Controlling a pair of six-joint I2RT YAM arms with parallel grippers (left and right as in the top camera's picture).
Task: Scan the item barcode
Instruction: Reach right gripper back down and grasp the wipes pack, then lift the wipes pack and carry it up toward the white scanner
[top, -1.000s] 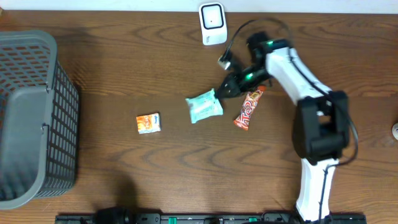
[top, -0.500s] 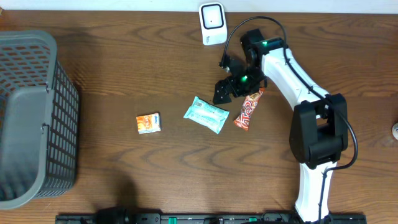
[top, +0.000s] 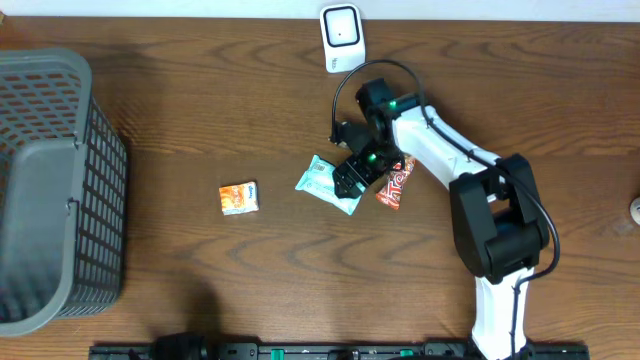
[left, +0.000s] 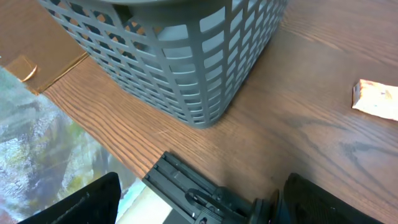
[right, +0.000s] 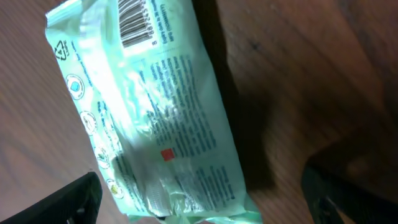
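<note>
Grey plastic lattice basket (top: 105, 200) at table's left end, bare grey floor showing inside. Mint-green crinkly foil packet (right: 155, 112) flat on wood-grain table (top: 200, 90), barcode (right: 138, 22) face up. Packet lies between right gripper (right: 205, 200) fingers (right: 68, 202), spread wide, no grip. Glossy red snack bar (top: 394, 182) just beside. Left gripper (left: 199, 208) spread wide too, holding nothing, near basket corner. White boxy scanner (top: 341, 37) at far edge.

A pale green packet (right: 155, 118) lies flat on the brown wooden table (right: 298, 74), its barcode (right: 138, 22) showing near the top edge, small print below. The right gripper (right: 205, 202) hangs wide open, dark fingers (right: 65, 202) at both lower corners.
</note>
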